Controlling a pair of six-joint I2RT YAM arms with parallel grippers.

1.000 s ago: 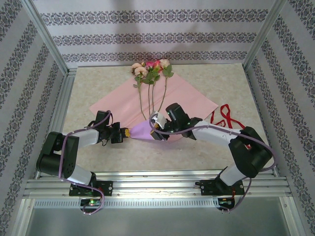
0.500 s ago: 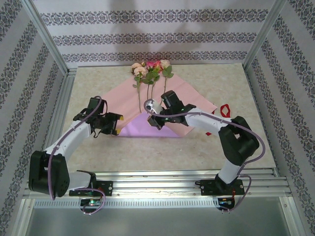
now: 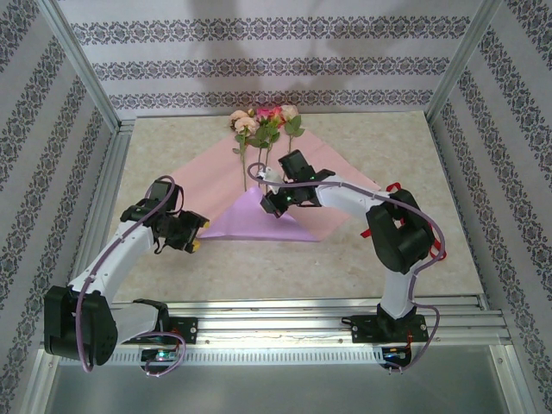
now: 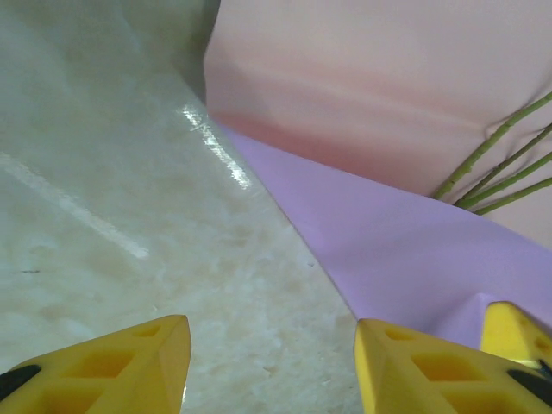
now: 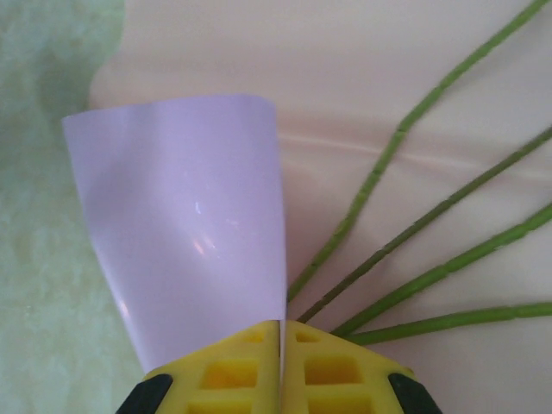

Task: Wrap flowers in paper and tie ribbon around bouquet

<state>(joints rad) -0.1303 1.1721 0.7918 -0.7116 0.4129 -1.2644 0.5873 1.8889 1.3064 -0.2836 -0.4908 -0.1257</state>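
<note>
The paper [image 3: 332, 185] lies pink face up in the middle of the table, its near corner folded over into a lilac triangle [image 3: 257, 222]. The flowers [image 3: 263, 125] rest on it, heads at the far end, and their thin green stems [image 5: 414, 233] run toward me. My right gripper [image 3: 269, 200] is shut on the edge of the lilac flap [image 5: 190, 233], right beside the stem ends. My left gripper [image 3: 198, 233] stands open over bare table, just left of the fold's edge [image 4: 414, 250], with nothing between its fingers [image 4: 147, 354]. The red ribbon [image 3: 393, 187] lies right of the paper, partly hidden by the right arm.
Metal frame posts and patterned walls close in the table [image 3: 172, 138] on the left, right and back. A metal rail [image 3: 276, 319] with both arm bases runs along the near edge.
My left gripper opened, let go of the paper and drew back to the left. My right gripper closed on the paper and carried its corner away from me toward the flowers, folding the lilac face up.
</note>
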